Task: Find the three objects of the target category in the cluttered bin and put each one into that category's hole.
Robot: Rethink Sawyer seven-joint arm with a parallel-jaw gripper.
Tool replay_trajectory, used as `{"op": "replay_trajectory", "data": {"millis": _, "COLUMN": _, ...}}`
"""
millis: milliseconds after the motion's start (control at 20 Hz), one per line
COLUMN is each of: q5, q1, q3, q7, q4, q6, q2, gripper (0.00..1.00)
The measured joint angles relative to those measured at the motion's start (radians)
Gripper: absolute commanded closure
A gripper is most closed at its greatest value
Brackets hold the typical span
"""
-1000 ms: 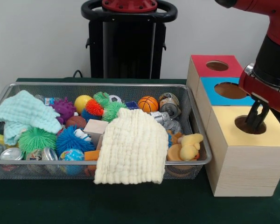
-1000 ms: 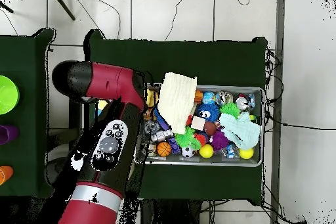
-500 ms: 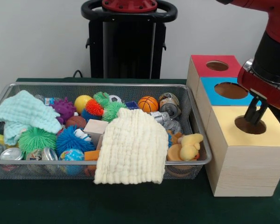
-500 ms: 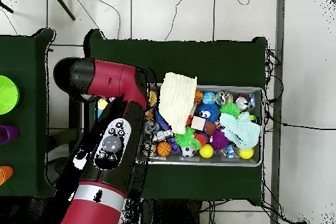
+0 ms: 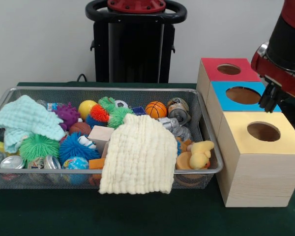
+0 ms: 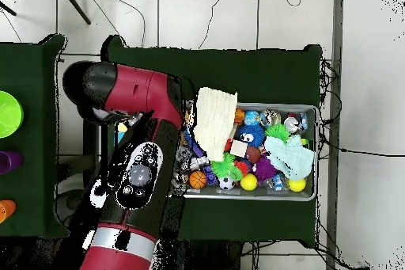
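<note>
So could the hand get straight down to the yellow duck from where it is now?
No, it would have to move over the bin first. The duck lies uncovered at the bin's right end, beside the cream cloth, not under it. The hand hangs over the boxes, not above the bin.

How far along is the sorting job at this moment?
Done: one drop into the yellow-topped wooden box's hole seems finished, since the gripper dipped there a second ago and has now risen, carrying nothing visible. In hand: nothing. Left: the wire mesh bin is still packed with balls, cans and cloths, so searching presumably continues. How many are deposited cannot be told.
</note>
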Motion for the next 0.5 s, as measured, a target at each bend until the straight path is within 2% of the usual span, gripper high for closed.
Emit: {"op": "replay_trajectory", "data": {"millis": 500, "q5": -0.003, "q1": -0.017, "q3": 0.000, "q7": 0.000, "q4": 0.004, "q6": 0.015, "q2": -0.072, "gripper": 1.00}}
